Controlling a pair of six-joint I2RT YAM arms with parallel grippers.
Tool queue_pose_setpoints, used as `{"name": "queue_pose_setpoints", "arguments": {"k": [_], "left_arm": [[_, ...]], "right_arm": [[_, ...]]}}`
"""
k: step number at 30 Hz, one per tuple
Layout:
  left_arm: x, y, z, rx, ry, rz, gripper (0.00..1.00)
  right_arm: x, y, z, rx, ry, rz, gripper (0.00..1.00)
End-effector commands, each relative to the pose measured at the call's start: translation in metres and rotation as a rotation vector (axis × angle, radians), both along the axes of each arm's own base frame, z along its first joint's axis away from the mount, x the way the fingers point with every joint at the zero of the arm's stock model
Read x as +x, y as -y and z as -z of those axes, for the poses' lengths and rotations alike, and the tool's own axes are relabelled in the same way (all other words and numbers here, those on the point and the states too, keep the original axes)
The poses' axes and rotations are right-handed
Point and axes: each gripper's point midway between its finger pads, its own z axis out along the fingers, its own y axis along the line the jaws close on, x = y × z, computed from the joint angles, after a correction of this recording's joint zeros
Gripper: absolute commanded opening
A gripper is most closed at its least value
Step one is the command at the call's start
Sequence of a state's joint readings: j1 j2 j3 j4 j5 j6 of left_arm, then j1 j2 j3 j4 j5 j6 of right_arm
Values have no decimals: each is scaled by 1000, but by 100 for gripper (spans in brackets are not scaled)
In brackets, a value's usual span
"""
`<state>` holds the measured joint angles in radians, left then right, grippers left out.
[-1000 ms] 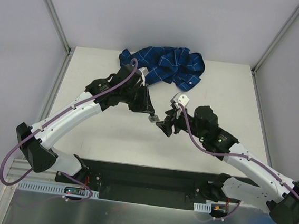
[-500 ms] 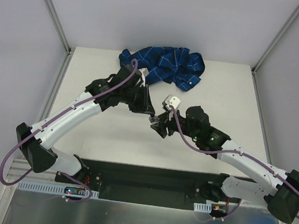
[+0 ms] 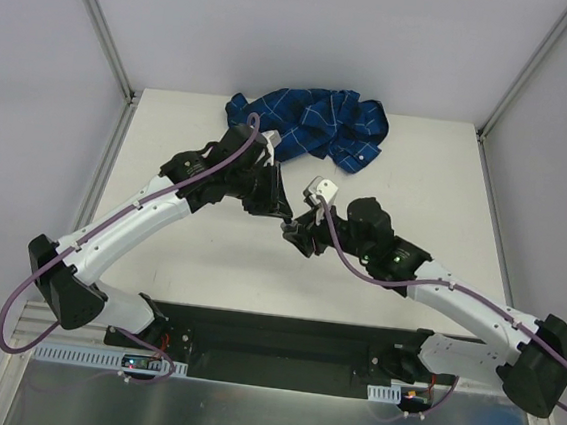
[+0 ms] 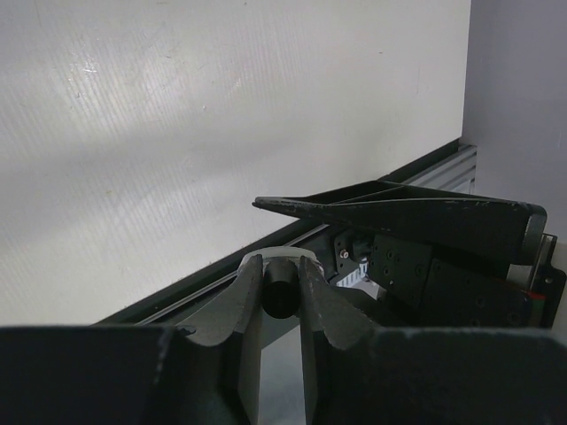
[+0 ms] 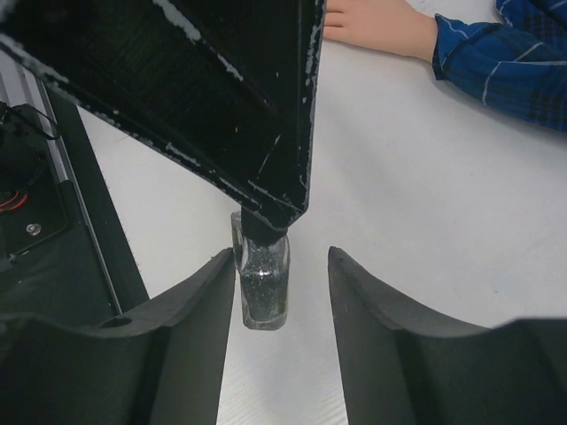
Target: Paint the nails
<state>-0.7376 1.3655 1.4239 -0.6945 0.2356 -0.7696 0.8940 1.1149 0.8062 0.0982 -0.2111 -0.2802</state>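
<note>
On the left, the left tool (image 3: 283, 216) was clamped on the top of a small dark bottle (image 5: 263, 290). In its own wrist view the two fingers (image 4: 237, 305) pinched a dark knob with a pale ring, and little else of the bottle showed there.

Just to the right, the right tool (image 5: 282, 258) stood open around the same bottle. One finger lay close against the bottle's left side and the other was well clear on the right. In that view the left tool's black finger filled the upper left and covered the bottle's cap. Whether the bottle rested on the pale surface (image 3: 438, 177) or hung just above it, I could not tell.

From above, the two tools met near the middle of the surface and hid the bottle almost wholly. Behind them, at the far edge, lay a crumpled blue checked shirt (image 3: 312, 123).

The dummy hand (image 5: 381, 25) appeared only at the top edge of the right wrist view, lying on the surface beyond the bottle. Its sleeve (image 5: 500, 57) ran off to the right. The other end of the hand went behind the left tool — so the nails could not be made out. In the overhead view the hand could not be picked out.
</note>
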Motion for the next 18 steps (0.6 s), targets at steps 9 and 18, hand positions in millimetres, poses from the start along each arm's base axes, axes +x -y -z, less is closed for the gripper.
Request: {"name": "queue_pose_setpoints", "arguments": {"k": [9,18], "left_arm": [[-8,-6,-7,-18,5,9,0],[-7,-10,-18,-7,106,76,53]], "right_arm": [[6,-21,-40,80,53,-46,14],[1,-18,-43,122,29,-29,0]]}}
